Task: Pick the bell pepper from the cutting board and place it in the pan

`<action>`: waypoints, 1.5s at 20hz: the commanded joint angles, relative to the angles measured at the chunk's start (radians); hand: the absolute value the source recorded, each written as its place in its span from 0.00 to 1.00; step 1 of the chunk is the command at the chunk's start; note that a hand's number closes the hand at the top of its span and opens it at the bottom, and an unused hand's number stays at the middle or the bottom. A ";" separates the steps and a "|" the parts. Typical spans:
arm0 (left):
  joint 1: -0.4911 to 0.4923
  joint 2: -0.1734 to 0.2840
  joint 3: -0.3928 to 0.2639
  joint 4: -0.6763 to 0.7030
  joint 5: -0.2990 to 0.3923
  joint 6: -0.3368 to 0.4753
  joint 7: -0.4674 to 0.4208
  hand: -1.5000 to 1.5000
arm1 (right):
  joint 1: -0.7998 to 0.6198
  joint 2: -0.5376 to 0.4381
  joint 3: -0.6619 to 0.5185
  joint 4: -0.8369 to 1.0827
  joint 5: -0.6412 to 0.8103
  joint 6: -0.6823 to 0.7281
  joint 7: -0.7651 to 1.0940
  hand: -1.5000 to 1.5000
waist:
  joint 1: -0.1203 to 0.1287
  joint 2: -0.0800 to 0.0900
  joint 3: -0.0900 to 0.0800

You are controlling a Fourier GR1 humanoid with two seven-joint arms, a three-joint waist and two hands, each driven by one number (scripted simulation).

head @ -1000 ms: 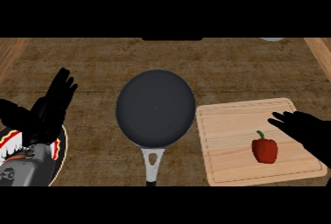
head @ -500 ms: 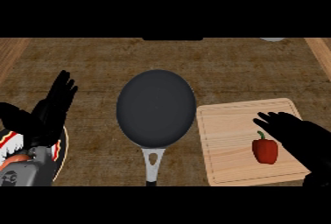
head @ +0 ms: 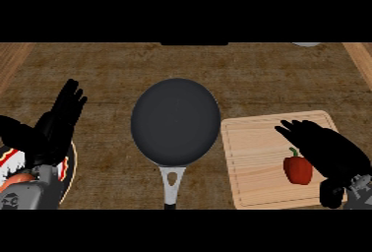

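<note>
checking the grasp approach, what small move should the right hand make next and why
Probably ease the right hand down and slightly left so its fingers can close round the bell pepper. The pepper lies on the cutting board, not yet gripped, with the open hand just beside and above it, and the pan holds nothing.

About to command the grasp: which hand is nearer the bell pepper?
Right. The right hand is over the cutting board, right beside the bell pepper; the left hand is over the plate, far left.

Black hands (head: 327, 147) (grey forearms (head: 25, 194))
</note>
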 commanded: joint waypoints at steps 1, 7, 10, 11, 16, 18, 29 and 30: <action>-0.015 -0.018 0.012 0.051 -0.022 -0.018 -0.032 0.50 | -0.044 0.048 -0.037 0.049 0.029 0.031 -0.033 0.00 | -0.002 0.000 0.000; -0.035 -0.035 0.021 0.078 -0.034 -0.031 -0.046 0.50 | -0.019 0.074 -0.013 0.156 0.123 -0.026 -0.097 0.00 | -0.002 0.000 0.000; -0.083 -0.028 0.048 0.049 -0.017 -0.015 0.037 0.50 | -0.019 0.051 -0.034 0.223 0.156 -0.093 -0.192 0.00 | -0.003 0.000 0.000; 0.031 -0.047 0.007 -0.025 -0.041 -0.026 -0.002 0.50 | -0.036 0.092 -0.025 0.247 0.171 -0.106 -0.170 0.00 | 0.001 0.000 0.000; -0.019 -0.025 0.059 0.034 -0.017 -0.071 -0.009 0.50 | 0.005 0.103 -0.074 0.280 0.184 -0.164 -0.244 0.00 | -0.002 0.000 0.000; -0.021 -0.046 0.056 0.037 -0.033 -0.049 -0.016 0.50 | -0.006 0.159 -0.047 0.281 0.204 -0.136 -0.215 0.00 | -0.003 0.000 0.000; -0.068 -0.043 0.084 0.085 -0.036 -0.068 -0.010 0.50 | 0.037 0.180 -0.015 0.398 0.281 -0.296 -0.368 1.00 | -0.006 0.000 0.000; -0.060 -0.019 0.095 0.059 -0.013 -0.105 0.008 0.50 | -0.071 0.167 -0.057 0.502 0.273 -0.284 -0.424 1.00 | -0.001 0.001 0.000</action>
